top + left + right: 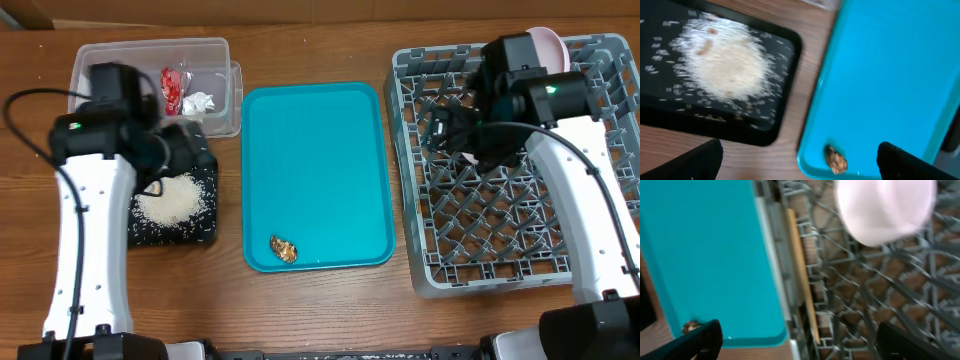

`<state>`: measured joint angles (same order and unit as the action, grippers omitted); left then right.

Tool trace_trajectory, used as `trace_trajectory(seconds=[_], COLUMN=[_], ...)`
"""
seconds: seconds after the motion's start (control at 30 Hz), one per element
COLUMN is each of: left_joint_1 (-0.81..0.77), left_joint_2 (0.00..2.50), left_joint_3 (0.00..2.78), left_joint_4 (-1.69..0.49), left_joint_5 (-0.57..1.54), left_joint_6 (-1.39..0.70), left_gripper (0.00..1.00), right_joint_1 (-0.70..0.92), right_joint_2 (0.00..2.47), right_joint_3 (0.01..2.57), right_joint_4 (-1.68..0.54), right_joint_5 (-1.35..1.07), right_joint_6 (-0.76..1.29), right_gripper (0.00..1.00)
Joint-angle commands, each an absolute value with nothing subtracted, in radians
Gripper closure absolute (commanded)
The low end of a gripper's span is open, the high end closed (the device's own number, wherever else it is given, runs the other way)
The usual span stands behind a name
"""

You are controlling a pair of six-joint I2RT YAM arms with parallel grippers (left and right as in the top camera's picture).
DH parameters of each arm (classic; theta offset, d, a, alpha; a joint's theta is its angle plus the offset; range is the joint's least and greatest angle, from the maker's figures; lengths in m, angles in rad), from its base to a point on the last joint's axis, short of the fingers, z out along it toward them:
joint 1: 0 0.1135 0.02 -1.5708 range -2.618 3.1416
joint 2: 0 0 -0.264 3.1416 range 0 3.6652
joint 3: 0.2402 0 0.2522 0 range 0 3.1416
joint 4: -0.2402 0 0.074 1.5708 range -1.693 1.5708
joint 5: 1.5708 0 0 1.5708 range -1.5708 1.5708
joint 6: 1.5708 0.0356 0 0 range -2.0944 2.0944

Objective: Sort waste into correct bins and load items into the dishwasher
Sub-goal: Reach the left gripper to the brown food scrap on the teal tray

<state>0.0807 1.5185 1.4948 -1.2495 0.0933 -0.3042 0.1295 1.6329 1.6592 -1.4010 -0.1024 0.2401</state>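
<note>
Nearest the robot, the small brown food scrap [283,249] lies on the teal tray [330,140], close to its 7 o'clock corner and apart from everything else. At 9 o'clock of that tray, on the wooden bench [320,310], sits the flat black tray [203,232], holding a heap of white rice [170,200] with stray grains scattered around it. The left arm [90,210] reaches over this tray's 12 o'clock end. In its wrist view the fingers [705,160] stand at the two bottom corners, so the left arm's jaws are spread wide, holding and touching nothing, above the gap between black tray and teal tray. At 3 o'clock of the teal tray stands the grey dish rack [500,250]. The right arm [560,150] hangs over its far half, and the right arm's jaws are likewise spread wide and empty, fingers [702,340] far apart. Below them a wooden chopstick [801,275] lies inside the rack along the wall beside the teal tray, and a round white vessel [885,207] sits in the lattice, too blurred to tell cup from bowl. Farther off, at 12 o'clock of the black tray, the clear tub [110,55] holds the red wrapper [172,90] and the white tissue [198,102] side by side. The light pink plate [550,45] shows at the rack's 12 o'clock rim, partly hidden by the arm.
</note>
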Motion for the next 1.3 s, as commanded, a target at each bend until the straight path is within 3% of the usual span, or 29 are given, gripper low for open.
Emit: trace_trajectory(seconds=[0.0,0.23,0.47,1.07,1.27], left_joint_1=[-0.034,-0.236,-0.331,-0.368,-0.368], left_joint_2=[1.519,1.52,1.52,1.525,1.531], left_joint_3=[1.48,1.316,1.148,0.933,0.893], left_joint_4=[-1.267,-1.248,-1.199,-0.951,-0.893], left_joint_5=[0.105,0.104,0.132,0.158,0.158], left_joint_6=[-0.265,-0.293,-0.382,-0.382,-0.381], left_gripper=[0.0,0.0,0.0,0.01,0.13], right_joint_1=[0.091,0.062,0.029,0.02,0.02], right_joint_2=[1.633,1.633,1.633,1.633,1.633], right_joint_3=[1.654,1.652,1.619,1.43,1.428], right_joint_4=[-1.427,-1.452,-1.439,-1.351,-1.35], right_joint_5=[-0.028,0.011,0.051,0.05,0.047], right_joint_6=[0.255,0.255,0.26,0.263,0.263], right_gripper=[0.0,0.0,0.0,0.0,0.0])
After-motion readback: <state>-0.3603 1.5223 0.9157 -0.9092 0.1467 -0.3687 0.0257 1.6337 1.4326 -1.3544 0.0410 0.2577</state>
